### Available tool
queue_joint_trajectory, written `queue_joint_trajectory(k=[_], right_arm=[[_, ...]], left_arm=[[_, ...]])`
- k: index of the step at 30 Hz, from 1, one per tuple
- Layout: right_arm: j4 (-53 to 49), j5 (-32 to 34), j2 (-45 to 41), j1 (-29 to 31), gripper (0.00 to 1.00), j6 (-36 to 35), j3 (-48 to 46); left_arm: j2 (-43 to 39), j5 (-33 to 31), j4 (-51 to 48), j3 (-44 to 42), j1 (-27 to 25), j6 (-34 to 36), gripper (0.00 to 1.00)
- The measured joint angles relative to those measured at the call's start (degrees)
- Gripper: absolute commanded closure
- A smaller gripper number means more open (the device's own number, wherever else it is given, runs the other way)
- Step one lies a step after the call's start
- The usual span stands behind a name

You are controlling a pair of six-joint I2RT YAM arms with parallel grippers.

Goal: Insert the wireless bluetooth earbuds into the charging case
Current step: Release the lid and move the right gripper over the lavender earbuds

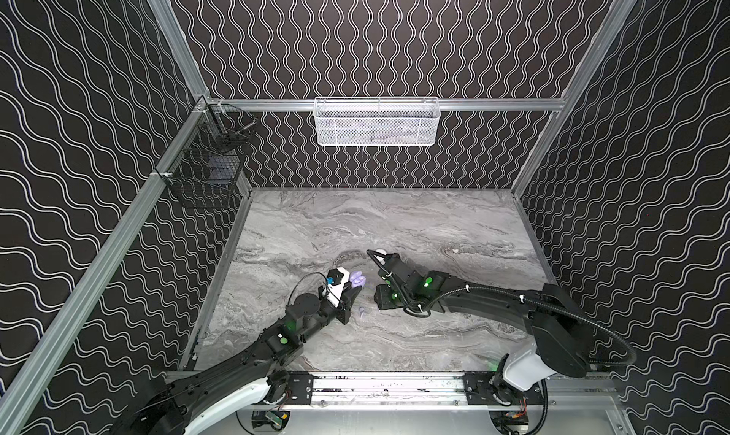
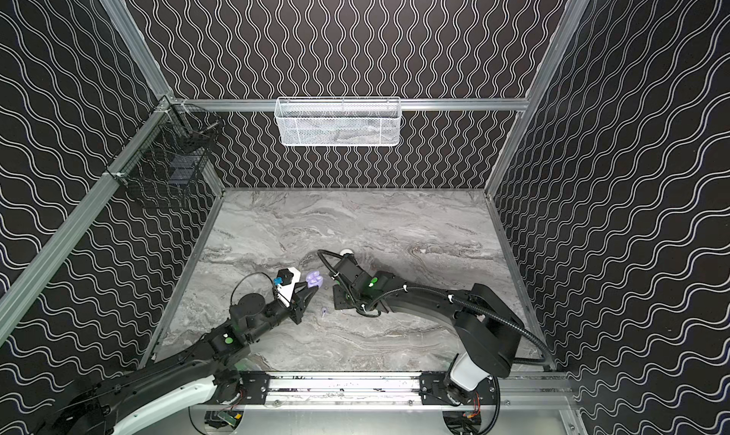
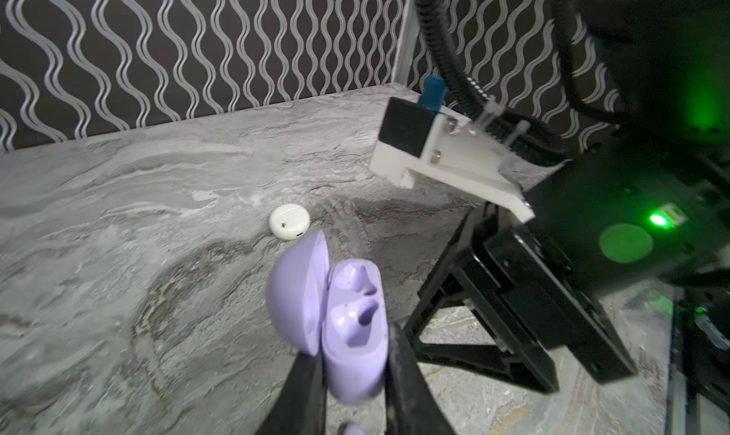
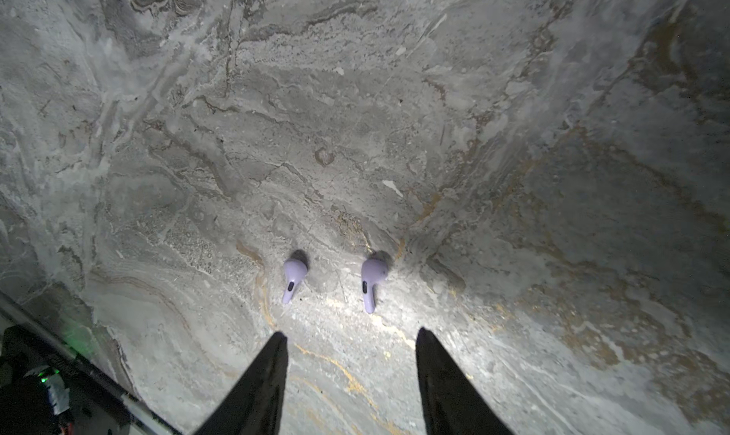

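Clamped by left gripper (image 3: 353, 346): glossy lavender case (image 3: 328, 314), rounded lid hinged open. Parted jaws of right gripper (image 4: 351, 332) near two smooth, stemmed lavender earbuds (image 4: 293, 275) (image 4: 371, 281), side by side on veined grey marble table (image 4: 355, 136).

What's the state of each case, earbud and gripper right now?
Lavender case: lid open, both sockets empty, clamped between the left gripper's fingers.
Left gripper: shut on the lavender case.
White case: closed, lying on the table.
Lavender earbuds: both out of the case, lying on the table side by side, not touching.
Right gripper: open, empty, fingers just short of the earbuds.
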Motion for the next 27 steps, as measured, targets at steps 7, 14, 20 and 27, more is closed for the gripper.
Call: queue_joint_trajectory(k=[7, 14, 20, 27], right_arm=[[-0.76, -0.04, 4.76, 0.09, 0.48, 0.44, 2.27], [-2.91, 0.68, 8.90, 0.13, 0.50, 0.63, 5.01], [-4.07, 1.14, 11.52, 0.20, 0.55, 0.59, 7.19], [-5.90, 1.90, 14.03, 0.24, 0.60, -0.22, 8.81]], left_arm=[[-2.25, -2.05, -2.01, -0.44, 0.42, -0.61, 1.00], [-2.78, -2.03, -2.21, -0.70, 0.42, -1.31, 1.00], [-3.37, -2.97, -3.32, -0.70, 0.44, -1.36, 1.00], [-4.68, -4.59, -3.85, -1.01, 0.46, -1.57, 1.00]])
